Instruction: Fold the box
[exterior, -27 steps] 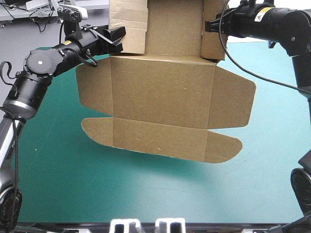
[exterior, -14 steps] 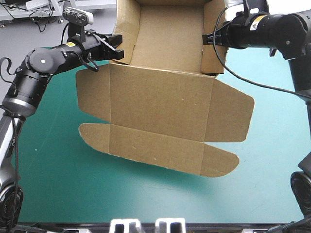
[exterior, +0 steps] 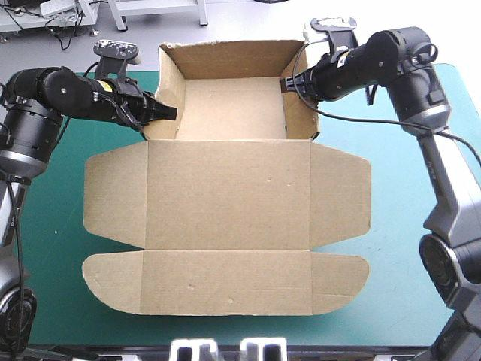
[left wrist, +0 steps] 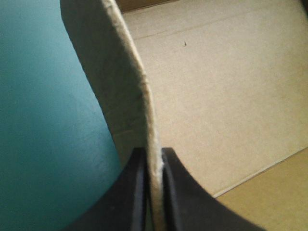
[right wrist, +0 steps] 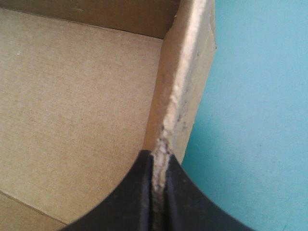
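Two grippers: both pinching the box (exterior: 225,195), one on each side wall of the tray.
Left gripper (exterior: 168,114): I read its black fingers as all but closed on the top edge of the left wall, with the board sandwiched between them. Tray floor lies to one side of the fingers, teal-green cover (exterior: 421,248) to the other.
Right gripper (exterior: 287,84): same on the right wall, fingers nipped onto the rim. The corner with the back wall shows ahead of the fingertips.
Box shape: brown board, open tray, three walls up (back, left, right), floor bare.
Lid: flat, unfolded away from both grippers toward the table's near edge. One wide side flap each side, then a front strip with a rounded ear at each end.
Board condition: the edge between the right fingers looks pale and frayed; I see a few small specks on the lid panel.
Box position: mid-table, tray end between the two grippers, lid end lying on the cover.
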### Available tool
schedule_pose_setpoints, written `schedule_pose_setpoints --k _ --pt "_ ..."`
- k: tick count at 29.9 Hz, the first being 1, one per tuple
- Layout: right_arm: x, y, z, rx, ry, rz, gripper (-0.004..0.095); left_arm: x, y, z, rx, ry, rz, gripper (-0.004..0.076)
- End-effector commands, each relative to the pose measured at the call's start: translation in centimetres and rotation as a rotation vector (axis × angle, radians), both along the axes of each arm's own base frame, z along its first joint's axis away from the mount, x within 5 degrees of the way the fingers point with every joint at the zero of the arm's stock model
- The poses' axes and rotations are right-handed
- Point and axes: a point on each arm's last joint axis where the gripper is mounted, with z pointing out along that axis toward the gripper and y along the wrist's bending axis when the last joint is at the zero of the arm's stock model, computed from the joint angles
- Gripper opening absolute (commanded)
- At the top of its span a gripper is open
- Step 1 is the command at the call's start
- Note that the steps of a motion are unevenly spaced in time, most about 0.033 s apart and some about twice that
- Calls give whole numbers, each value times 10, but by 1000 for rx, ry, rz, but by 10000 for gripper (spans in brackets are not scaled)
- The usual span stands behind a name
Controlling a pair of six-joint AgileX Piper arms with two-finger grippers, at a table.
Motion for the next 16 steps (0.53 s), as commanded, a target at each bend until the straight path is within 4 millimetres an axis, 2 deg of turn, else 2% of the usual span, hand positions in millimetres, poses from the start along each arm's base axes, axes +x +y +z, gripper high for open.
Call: schedule_pose_setpoints --k 1,6,11,16 --pt "-4 6 5 36 -5 51 -23 -20 -9 4 -49 110 -51 -11" --pt "11 11 -13 31 46 50 -23 -6 -13 -23 -47 218 -16 -11" --pt "19 13 -27 27 90 31 -23 7 -24 -56 -27 331 -14 -11" --pt "25 16 -61 13 208 21 -22 22 -40 -87 4 430 -25 -11"
